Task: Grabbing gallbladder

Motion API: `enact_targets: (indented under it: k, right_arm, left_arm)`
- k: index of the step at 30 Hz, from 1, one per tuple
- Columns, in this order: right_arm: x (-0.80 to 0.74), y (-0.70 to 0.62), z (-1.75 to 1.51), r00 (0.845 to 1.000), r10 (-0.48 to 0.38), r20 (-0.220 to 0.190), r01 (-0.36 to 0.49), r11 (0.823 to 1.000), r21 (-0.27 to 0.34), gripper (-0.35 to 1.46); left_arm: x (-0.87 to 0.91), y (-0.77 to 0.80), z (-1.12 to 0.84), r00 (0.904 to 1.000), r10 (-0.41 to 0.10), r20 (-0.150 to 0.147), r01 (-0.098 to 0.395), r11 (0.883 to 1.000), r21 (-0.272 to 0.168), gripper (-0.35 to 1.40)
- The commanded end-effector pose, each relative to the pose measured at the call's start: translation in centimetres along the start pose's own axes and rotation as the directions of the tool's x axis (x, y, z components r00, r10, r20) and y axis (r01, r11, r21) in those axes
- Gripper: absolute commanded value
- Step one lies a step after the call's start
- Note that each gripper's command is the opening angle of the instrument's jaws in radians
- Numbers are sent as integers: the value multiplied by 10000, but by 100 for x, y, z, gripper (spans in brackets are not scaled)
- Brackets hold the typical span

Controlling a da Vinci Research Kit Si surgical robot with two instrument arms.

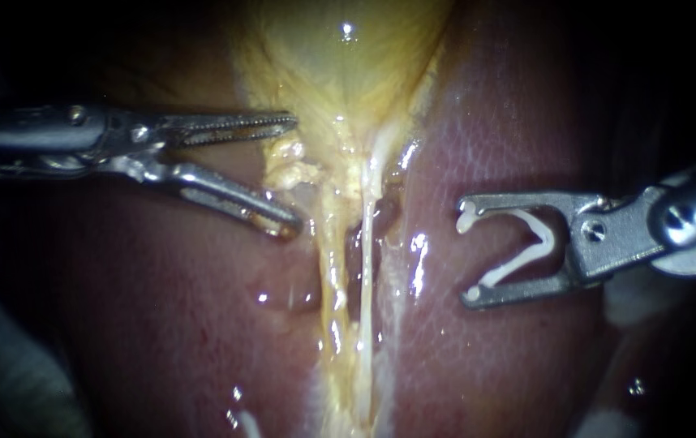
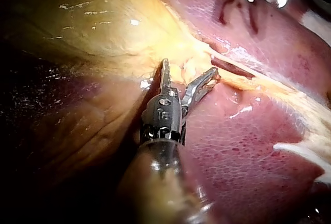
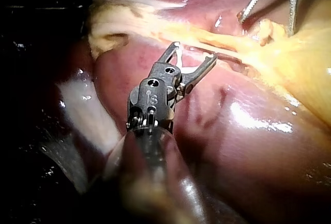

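Note:
The yellow gallbladder [image 1: 340,57] lies at the top centre and narrows downward into pale strands [image 1: 364,276] between the liver lobes. My left instrument [image 1: 293,174] comes in from the left with its jaws open. They straddle a lump of yellow fat [image 1: 291,169] at the gallbladder's narrow end without gripping it. In the left wrist view the same jaws [image 2: 190,69] stand spread at the gallbladder [image 2: 103,22] edge. My right instrument [image 1: 468,253] is over the right liver lobe, apart from the strands, its jaws wide and holding a white clip [image 1: 526,247].
Wet, shiny red-brown liver [image 1: 510,122] flanks the strands on both sides. In the right wrist view my right instrument [image 3: 194,53] hovers over the liver [image 3: 232,131], with the left instrument's jaws [image 3: 276,4] ahead of it near the gallbladder [image 3: 305,63].

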Motion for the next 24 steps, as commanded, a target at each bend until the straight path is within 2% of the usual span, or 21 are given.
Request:
enact_targets:
  k: [1,5,12,20,24]
  right_arm:
    - [0,0,1,10000,4,0,-4,10000,-4,49]
    - [0,0,1,10000,4,1,-4,10000,-5,49]
    - [0,0,1,10000,4,1,-4,10000,-5,49]
    - [0,0,1,10000,3,1,-3,10000,-4,49]
    - [0,0,1,10000,4,1,-4,10000,-5,49]
  left_arm:
    - [1,0,1,10000,-73,-10,73,10000,19,59]
    - [2,-1,3,9995,-317,12,317,9995,64,49]
    - [2,-2,3,9963,-849,100,846,9962,206,14]
    - [4,-4,0,9945,-1039,123,1036,9944,226,-11]
    - [5,-3,-4,9938,-1105,125,1103,9937,208,-16]
